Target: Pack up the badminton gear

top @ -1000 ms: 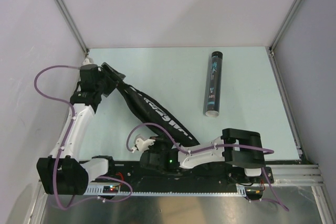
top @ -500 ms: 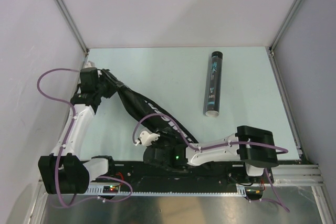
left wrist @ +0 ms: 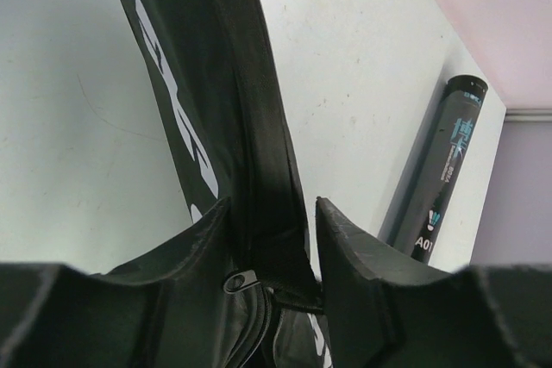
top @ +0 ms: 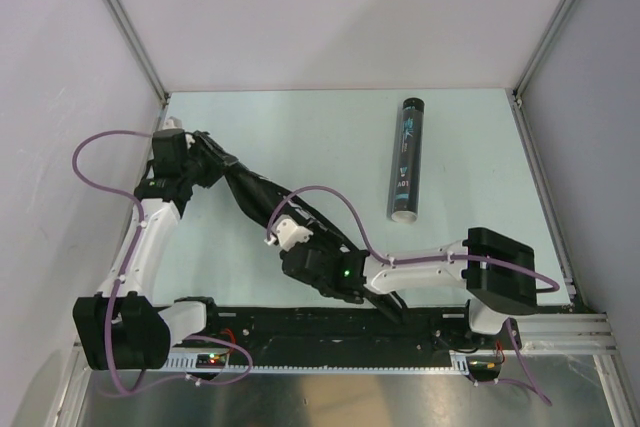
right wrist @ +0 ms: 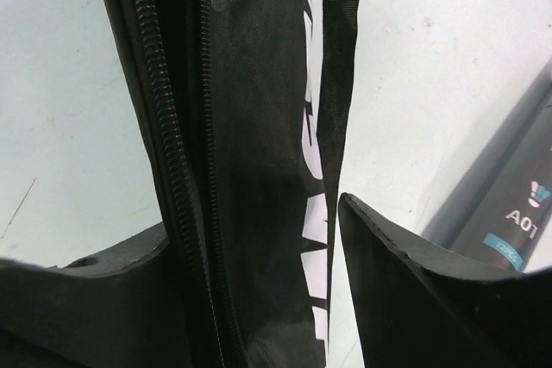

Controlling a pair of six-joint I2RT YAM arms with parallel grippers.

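Note:
The black racket bag [top: 255,190] with white lettering lies diagonally across the left half of the table. My left gripper [top: 207,160] is at its far left end, and in the left wrist view the left gripper [left wrist: 273,204] is partly open around the folded edge of the racket bag [left wrist: 198,58], next to a zipper pull [left wrist: 241,282]. My right gripper [top: 300,247] is over the bag's middle. In the right wrist view the right gripper [right wrist: 254,217] is open and straddles the racket bag [right wrist: 250,84] by its zipper [right wrist: 159,109]. The black tube [top: 407,159] lies apart at the right.
The black tube [left wrist: 444,161] lies on the pale green table [top: 330,137], its near end capped white; its label also shows in the right wrist view [right wrist: 517,204]. Walls enclose the table on three sides. Purple cables loop off both arms.
My right arm moved slightly over the bag's middle, and its jaws opened. The left gripper closed partway around the bag's far end.

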